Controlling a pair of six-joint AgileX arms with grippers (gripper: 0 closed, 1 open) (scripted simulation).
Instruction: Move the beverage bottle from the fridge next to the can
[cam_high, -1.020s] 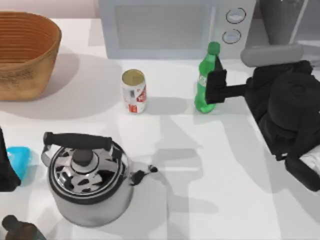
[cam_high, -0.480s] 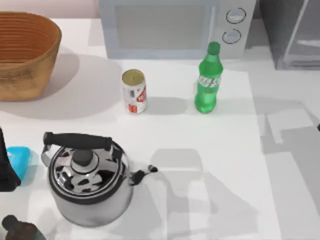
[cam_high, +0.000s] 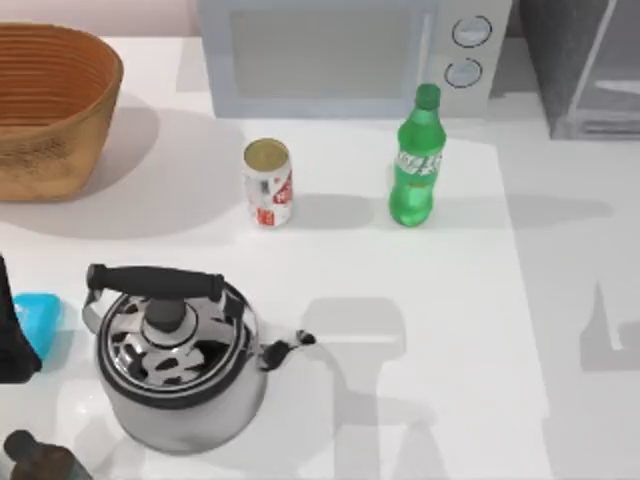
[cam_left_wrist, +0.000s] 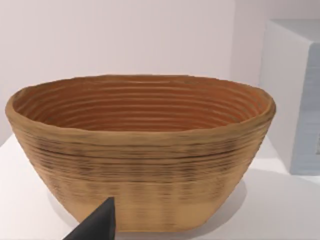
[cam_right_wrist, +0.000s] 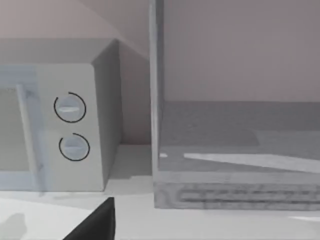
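Gripper state on either arm cannot be told; beverage bottle (cam_high: 414, 160) stands upright on the bench (cam_high: 430, 330), label unreadable.

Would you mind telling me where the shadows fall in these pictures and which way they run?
Top view: the beverage bottle and the can cast soft shadows toward the table's right; the basket does too. Left wrist view: a faint shadow lies under the basket's base. Right wrist view: the fridge interior is shaded.
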